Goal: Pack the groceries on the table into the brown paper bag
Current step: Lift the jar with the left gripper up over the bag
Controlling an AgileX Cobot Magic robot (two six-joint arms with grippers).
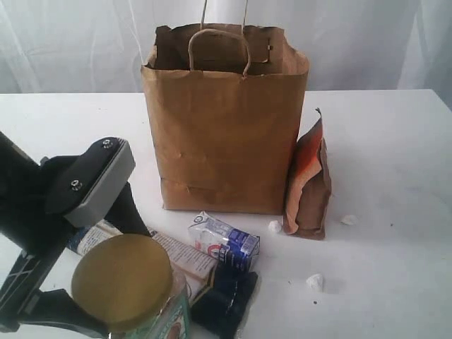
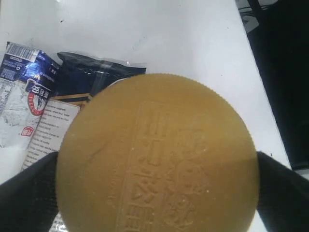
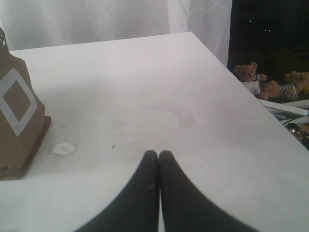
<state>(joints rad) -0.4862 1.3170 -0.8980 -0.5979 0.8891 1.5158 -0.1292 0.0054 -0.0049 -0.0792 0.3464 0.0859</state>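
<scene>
- Exterior view: you have one tall brown kraft paper bag (image 1: 226,134) standing upright on the white tabletop (image 1: 395,141), with two twisted loop handles (image 1: 219,46) at its ragged rim.
- One orange-brown pouch (image 1: 311,183) stands against the bag's right wall, touching it.
- In front of the bag, apart from it, lie one small white-blue carton (image 1: 224,241) and one long dark-blue packet (image 1: 226,300). The packet is the farther from the bag.
- One big olive-lidded glass jar (image 1: 123,282) sits farthest from the bag, off its front-left corner.
- Three white crumbs (image 1: 315,282) are scattered in front of the bag and pouch.
- Your left gripper (image 1: 106,268) straddles the jar, one finger on each side.
- Left wrist view: the jar's lid (image 2: 157,154) fills the space between the two black fingers (image 2: 26,198) of your left gripper (image 2: 154,193). The fingers are spread wide and sit right at the jar's sides. You cannot tell whether they press it.
- Past the lid you can count one carton (image 2: 21,92) and one dark-blue packet (image 2: 96,72) with a white printed label (image 2: 50,130).
- Right wrist view: the two fingers (image 3: 140,193) of your right gripper (image 3: 154,154) are pressed together, holding nothing, over bare tabletop (image 3: 145,87).
- One pouch (image 3: 19,125), the one beside the bag, stands well apart from them, with one crumb (image 3: 64,148) just beside its base.
</scene>
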